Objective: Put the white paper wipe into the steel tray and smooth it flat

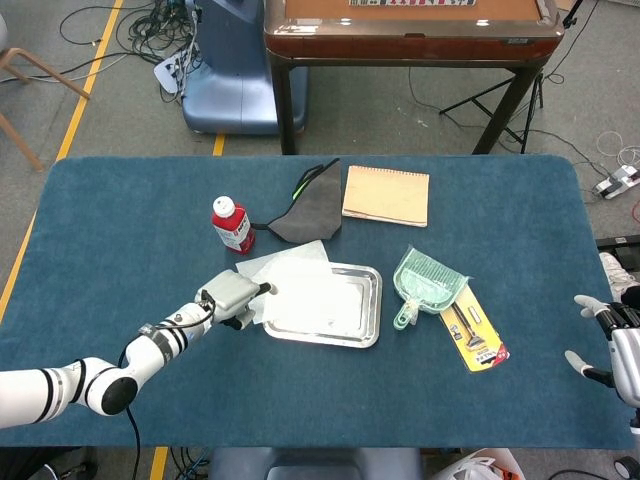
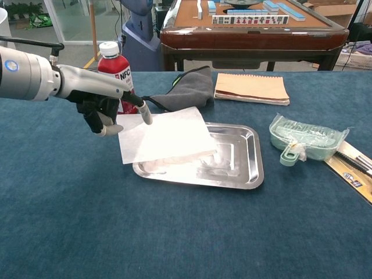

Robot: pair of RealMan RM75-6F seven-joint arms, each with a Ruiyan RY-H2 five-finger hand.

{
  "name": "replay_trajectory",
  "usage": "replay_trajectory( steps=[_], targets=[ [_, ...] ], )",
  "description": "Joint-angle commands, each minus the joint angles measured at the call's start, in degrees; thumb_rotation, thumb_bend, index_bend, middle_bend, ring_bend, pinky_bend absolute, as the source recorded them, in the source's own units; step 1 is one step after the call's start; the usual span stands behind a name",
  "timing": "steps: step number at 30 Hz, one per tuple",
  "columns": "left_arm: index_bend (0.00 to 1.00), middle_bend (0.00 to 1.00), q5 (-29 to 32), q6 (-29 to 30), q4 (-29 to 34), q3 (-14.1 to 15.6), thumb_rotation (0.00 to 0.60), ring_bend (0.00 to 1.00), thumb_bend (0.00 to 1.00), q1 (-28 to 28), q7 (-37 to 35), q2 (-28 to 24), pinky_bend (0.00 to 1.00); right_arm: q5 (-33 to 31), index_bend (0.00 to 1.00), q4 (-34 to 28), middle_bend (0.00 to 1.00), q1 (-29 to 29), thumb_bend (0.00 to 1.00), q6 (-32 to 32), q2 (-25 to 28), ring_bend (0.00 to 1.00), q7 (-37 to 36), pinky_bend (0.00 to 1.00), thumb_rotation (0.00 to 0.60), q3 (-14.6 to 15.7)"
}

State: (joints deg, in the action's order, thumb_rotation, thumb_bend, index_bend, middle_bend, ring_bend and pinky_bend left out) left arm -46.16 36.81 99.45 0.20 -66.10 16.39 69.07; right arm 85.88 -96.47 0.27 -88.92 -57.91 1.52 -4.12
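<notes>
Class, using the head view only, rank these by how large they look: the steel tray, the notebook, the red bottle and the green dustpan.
1. Steel tray
2. Notebook
3. Green dustpan
4. Red bottle
The notebook lies farther from the camera, so its gap to the tray may be overstated.

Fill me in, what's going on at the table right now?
The left hand is working the white wipe, one finger reaching to its back left corner. The wipe lies partly in the steel tray, its left side hanging over the rim, not yet flat. The right hand waits open at the table's edge, holding nothing.
</notes>
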Motion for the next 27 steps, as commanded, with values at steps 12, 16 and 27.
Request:
replay_trajectory(
  steps=[12, 16, 27],
  targets=[
    [0.16, 1.00, 8.53, 3.12, -5.20, 0.57, 0.600, 1.00, 0.51, -5.22, 8.83, 9.36, 1.00, 0.03, 0.28, 0.55, 0.39, 0.00, 0.07, 0.10, -0.17, 0.28, -0.55, 0.34, 0.600, 0.04],
    [0.16, 1.00, 13.53, 4.26, -7.76, 0.76, 0.600, 1.00, 0.52, -7.66, 12.32, 12.52, 1.00, 0.10, 0.28, 0.69, 0.39, -0.07, 0.07, 0.07, -0.23, 0.28, -0.79, 0.34, 0.600, 0.13],
    [0.14, 1.00, 25.47, 5.92, -12.19, 3.26, 0.600, 1.00, 0.53, -13.59, 21.82, 18.74, 1.00, -0.18, 0.28, 1.19, 0.39, -0.08, 0.07, 0.31, -0.19, 0.28, -1.40, 0.34, 0.600, 0.11]
  ],
)
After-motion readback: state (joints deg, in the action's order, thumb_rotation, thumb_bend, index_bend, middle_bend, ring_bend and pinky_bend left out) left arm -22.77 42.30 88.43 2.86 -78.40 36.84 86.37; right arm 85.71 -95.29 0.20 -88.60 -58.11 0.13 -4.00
